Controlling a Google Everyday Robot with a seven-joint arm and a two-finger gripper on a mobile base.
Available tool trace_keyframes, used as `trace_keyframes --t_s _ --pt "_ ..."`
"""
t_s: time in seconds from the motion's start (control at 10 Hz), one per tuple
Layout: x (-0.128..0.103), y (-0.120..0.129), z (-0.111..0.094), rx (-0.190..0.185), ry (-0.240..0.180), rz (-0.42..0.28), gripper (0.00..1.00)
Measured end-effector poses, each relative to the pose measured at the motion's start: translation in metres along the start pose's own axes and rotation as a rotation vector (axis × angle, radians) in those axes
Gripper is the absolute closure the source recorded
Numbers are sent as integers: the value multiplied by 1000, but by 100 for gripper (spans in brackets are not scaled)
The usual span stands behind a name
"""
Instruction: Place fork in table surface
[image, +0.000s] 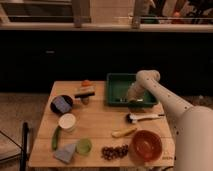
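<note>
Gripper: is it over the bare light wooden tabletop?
No, the gripper is down inside the green rectangular tray at a far corner of the light wooden tabletop.

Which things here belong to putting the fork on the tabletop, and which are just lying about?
Job: hand, down in the green tray; wooden tabletop; fork, which I cannot make out.
Lying about: white cup, dark bowl, orange bowl, grapes, white-handled brush, banana, green cup.

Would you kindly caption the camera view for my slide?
The pincer sits inside the green tray on the wooden table surface.
</note>
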Motion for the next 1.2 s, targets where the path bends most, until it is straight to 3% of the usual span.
trace_keyframes --t_s 0.5,1.2 --pt "10 0 -6 18 -18 6 100" --pt "-22 -12 -64 122 -22 -65 100"
